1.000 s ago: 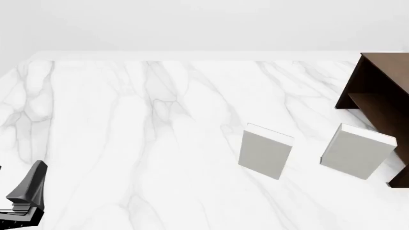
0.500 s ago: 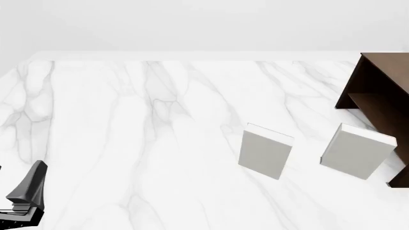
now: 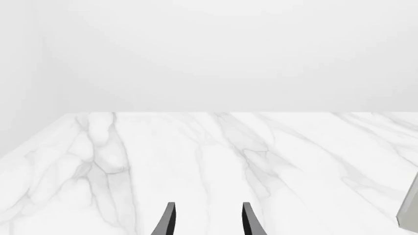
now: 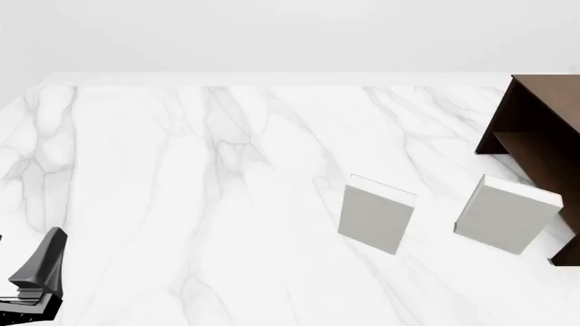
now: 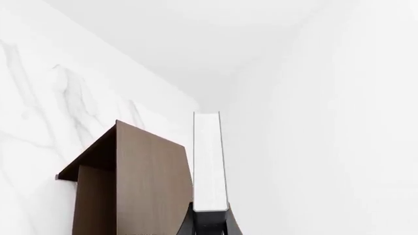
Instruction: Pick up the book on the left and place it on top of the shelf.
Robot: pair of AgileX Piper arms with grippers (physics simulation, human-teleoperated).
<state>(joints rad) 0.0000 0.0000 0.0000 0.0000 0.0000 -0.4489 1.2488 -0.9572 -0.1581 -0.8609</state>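
Note:
In the right wrist view my right gripper [image 5: 210,223] is shut on the book [image 5: 209,161]. The book is thin, and I see it edge-on with its white page edges facing the camera. It is held close beside the flat brown panel of the dark wooden shelf [image 5: 134,186]; I cannot tell whether they touch. The shelf also stands at the right edge of the front view [image 4: 534,129], where neither the right gripper nor the book shows. My left gripper [image 4: 41,272] is open and empty at the near left; its fingers [image 3: 168,223] stand apart.
Two pale grey-white books stand on the marble table [image 4: 181,170], one near the middle right [image 4: 376,214] and one just in front of the shelf [image 4: 506,214]. A sliver of one shows at the edge of the left wrist view [image 3: 410,210].

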